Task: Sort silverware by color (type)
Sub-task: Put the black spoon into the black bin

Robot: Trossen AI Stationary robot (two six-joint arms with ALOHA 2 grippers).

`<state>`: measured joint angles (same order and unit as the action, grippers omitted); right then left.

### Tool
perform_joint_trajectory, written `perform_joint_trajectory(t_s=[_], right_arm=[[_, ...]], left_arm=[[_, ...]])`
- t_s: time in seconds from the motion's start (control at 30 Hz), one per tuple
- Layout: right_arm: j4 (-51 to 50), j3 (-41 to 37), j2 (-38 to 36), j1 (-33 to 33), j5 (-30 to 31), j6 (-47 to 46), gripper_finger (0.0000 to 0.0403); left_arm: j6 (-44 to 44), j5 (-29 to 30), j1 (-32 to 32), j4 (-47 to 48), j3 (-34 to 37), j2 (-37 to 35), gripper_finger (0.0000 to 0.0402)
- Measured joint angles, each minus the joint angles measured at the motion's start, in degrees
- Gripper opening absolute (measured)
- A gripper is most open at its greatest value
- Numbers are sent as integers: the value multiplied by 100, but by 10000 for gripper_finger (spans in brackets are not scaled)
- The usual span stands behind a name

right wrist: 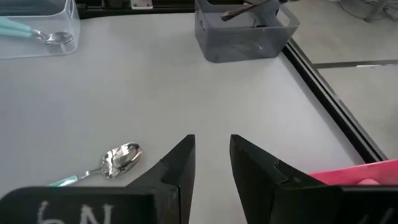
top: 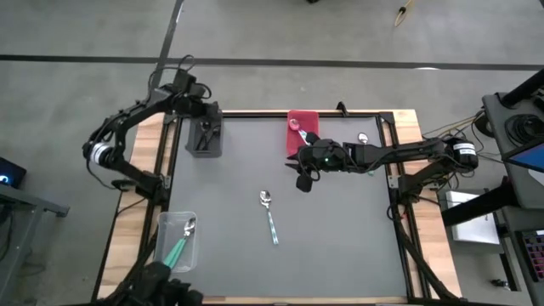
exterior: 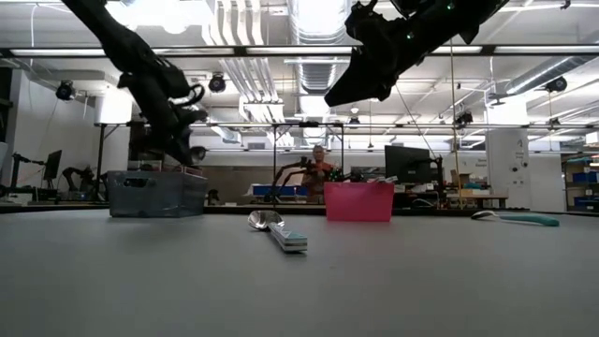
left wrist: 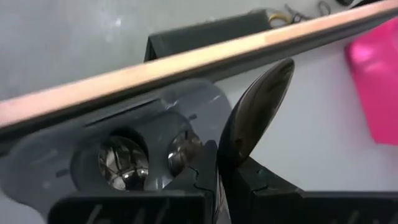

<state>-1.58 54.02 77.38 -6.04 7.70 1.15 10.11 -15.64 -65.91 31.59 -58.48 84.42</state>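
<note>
Two teal-handled spoons are loose on the grey tabletop [top: 340, 238]: one shiny-bowled spoon with a light-blue handle [top: 269, 215] near the middle, and a second one [exterior: 513, 218] off by the right edge. One more teal-handled spoon [top: 181, 242] sits inside the clear rectangular plastic bin [top: 163, 223] at the near left corner. That's three bins total, counting the grey bin [top: 205, 136] at the far left, with dark spoons in it, and the red bin [top: 303, 121] at the far middle. Left claw [left wrist: 219, 177] hangs over the grey bin, clenched on one dark metal spoon [left wrist: 258, 115]. Right claw [top: 303, 174] hovers just in front of the red bin, fingers parted and holding nothing.
</note>
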Motion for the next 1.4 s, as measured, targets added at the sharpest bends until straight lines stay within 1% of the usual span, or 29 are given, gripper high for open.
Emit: perform_joint_trajectory(t_s=[0.3, 0.47, 0.57, 0.7, 0.87, 1.1, 1.27, 1.4], right_arm=[[-1, -2, 2, 0, 0, -2, 95], [-1, -2, 2, 0, 0, -2, 89], [-1, -2, 2, 0, 0, -2, 89], [2, -2, 4, 0, 0, -4, 93], [2, -2, 4, 0, -2, -5, 96], [2, -2, 4, 0, -4, -7, 87], [2, -2, 4, 0, -5, -7, 86], [2, -2, 4, 0, -7, -9, 86]], left_arm=[[155, 9, -12, 86, 4, 407, 0], [208, 27, -11, 386, 7, 489, 0], [299, 68, -11, 519, 7, 525, 0], [333, 277, -11, 718, 9, 536, 0], [342, 285, -11, 767, 9, 536, 0], [427, 335, -11, 766, 11, 536, 0], [480, 810, -11, 789, 15, 536, 0], [543, 829, -11, 787, 24, 535, 0]])
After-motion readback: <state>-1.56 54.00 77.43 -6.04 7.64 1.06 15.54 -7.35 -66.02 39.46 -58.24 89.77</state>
